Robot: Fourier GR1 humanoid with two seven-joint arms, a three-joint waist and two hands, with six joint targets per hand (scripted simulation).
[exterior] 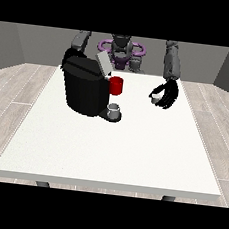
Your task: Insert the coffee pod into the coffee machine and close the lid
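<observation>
We reach around the coffee pod (pixel 156 95) with the open hand at the view's right (pixel 167 96), the pod still on the worktop (pixel 112 151); we should grip it, then carry it level left toward the coffee machine (pixel 84 88), whose lid (pixel 104 63) stands open.

A single front view looks from across and somewhat above the white table (pixel 112 151) toward the robot (pixel 121 49), small at the top, with the whole tabletop in frame and no second view overlapping it.
</observation>
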